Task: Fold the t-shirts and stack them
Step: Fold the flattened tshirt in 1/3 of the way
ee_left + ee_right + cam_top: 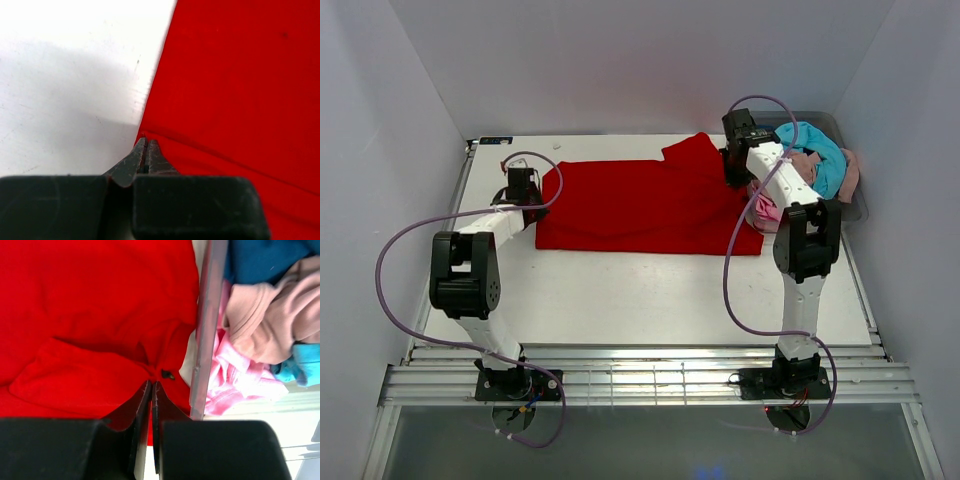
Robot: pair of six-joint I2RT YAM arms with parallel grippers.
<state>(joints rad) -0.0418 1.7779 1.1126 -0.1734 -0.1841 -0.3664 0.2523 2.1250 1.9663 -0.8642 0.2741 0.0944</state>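
Red t-shirt [640, 205] lies flat; left pincer [146, 143], right pincer [151, 386] clamp its ends.

Light was bright, diffuse and even. A soft grey shadow lay on the white desk [60, 100] left of the left hand [145, 150], whose near body looked blurred.

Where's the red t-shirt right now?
Top view: the red t-shirt lies spread mid-table, its left edge pinched by the left gripper, its right end by the right gripper, left of the bin.
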